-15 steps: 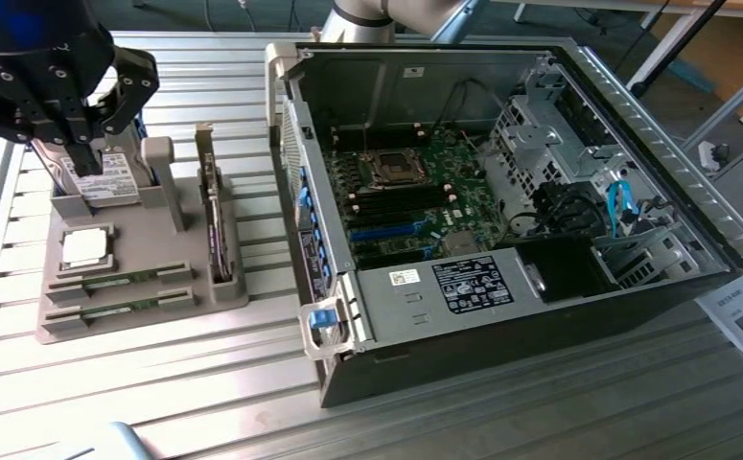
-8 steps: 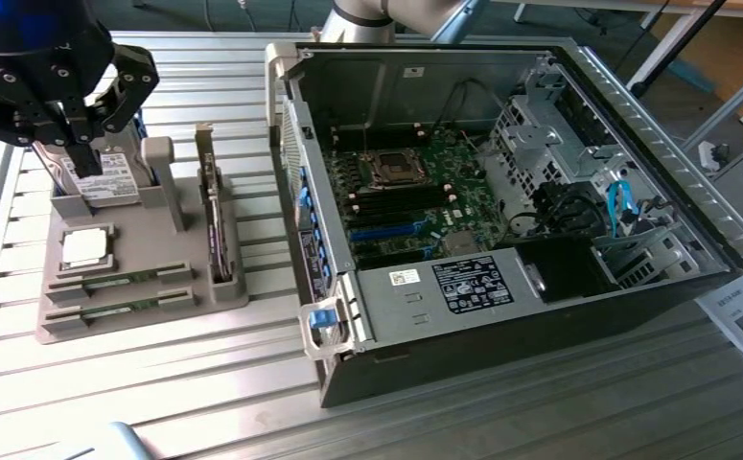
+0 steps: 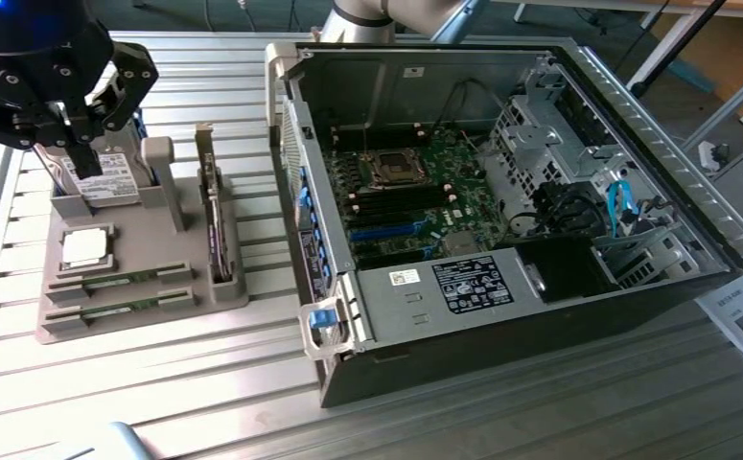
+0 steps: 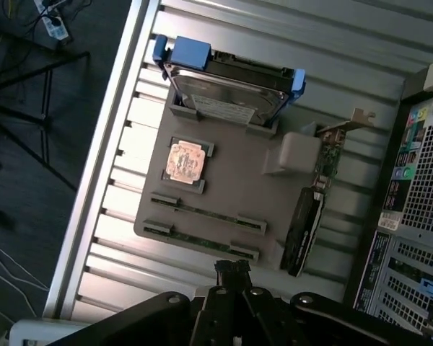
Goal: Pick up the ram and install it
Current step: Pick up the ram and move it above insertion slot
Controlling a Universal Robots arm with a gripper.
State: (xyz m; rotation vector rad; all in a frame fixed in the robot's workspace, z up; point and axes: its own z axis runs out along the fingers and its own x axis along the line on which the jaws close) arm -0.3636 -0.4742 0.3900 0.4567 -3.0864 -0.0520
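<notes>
Lying side by side as two thin green sticks, the ram (image 3: 122, 280) is seated in the grey holder (image 3: 141, 324), just beside the square processor chip (image 3: 86, 247). It is untouched. Nothing is held: the gripper (image 3: 81, 158) hangs above the holder's far end, over the hard drive (image 3: 105, 184), with its fingers drawn close together. The approach to the pick-up is judged to be the step in hand. A grasp would call for the fingers to be parted and lined up across a stick's long edges. The open computer case (image 3: 538, 316) stands well apart, to the exterior view's right.
</notes>
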